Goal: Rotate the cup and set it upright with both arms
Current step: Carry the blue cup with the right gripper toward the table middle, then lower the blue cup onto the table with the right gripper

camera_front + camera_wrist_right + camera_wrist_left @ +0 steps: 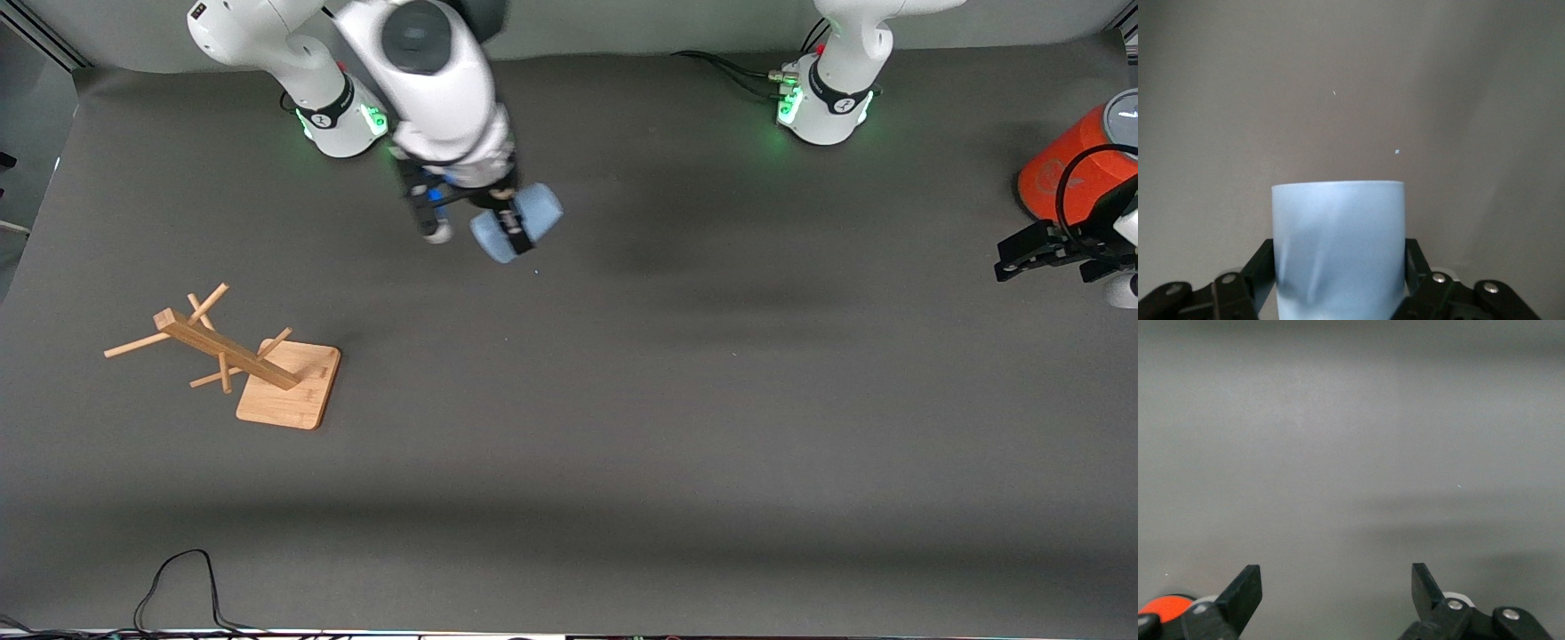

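Note:
The pale-blue cup (544, 210) is held sideways in my right gripper (516, 226), above the table near the right arm's base. In the right wrist view the cup (1338, 233) fills the space between the two black fingers (1265, 263), which press on its sides. My right gripper (1339, 259) is shut on it. My left gripper (1042, 267) waits at the left arm's end of the table, next to the orange cylinder. In the left wrist view my left gripper (1336, 579) is open and empty, with only the grey table under it.
A large orange cylinder with a grey top (1067, 173) stands at the left arm's end of the table; it also shows in the left wrist view (1165, 605). A wooden peg rack on a square base (284, 391) stands toward the right arm's end. A black cable (178, 578) lies at the nearest table edge.

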You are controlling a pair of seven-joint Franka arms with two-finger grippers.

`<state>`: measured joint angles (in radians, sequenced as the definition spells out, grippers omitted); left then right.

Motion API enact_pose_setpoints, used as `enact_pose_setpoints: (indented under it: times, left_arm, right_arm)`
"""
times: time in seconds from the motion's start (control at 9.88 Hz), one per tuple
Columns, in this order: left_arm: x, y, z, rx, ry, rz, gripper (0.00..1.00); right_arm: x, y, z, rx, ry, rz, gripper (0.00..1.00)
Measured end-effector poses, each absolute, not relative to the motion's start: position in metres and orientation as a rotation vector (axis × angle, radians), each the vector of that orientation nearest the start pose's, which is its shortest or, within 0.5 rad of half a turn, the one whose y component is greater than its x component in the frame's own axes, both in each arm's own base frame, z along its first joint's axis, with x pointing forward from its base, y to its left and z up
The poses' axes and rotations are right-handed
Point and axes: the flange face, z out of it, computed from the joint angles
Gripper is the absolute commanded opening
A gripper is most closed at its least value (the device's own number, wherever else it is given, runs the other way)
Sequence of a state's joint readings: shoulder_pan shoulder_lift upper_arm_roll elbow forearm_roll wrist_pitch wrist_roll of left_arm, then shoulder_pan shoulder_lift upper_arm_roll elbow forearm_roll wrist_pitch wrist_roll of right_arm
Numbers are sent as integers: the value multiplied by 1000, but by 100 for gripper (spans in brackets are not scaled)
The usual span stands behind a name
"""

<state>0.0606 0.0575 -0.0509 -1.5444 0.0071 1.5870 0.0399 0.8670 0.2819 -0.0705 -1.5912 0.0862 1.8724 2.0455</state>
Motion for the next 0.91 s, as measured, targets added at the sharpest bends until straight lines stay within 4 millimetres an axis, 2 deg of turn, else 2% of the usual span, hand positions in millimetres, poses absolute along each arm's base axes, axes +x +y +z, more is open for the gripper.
enact_pose_setpoints:
  times: [0.2,0.3,0.51,0.71,0.91]
  left_arm:
    - [574,8,605,-3137,46,25,100]
    - [574,8,605,-3137,45,25,100]
    - [574,9,605,-3137,43,26,100]
    - [574,9,605,-3137,41,27,100]
    - [574,10,604,-3137,41,28,100]
  right_arm:
    - [428,527,425,-2399,2081,58,54]
    - [426,544,397,-2347,2184,39,53]
    - [426,565,334,-2260,2328,9,52]
    - [423,580,276,-2217,2396,-16,52]
    - [422,590,234,-2183,2415,-35,52]
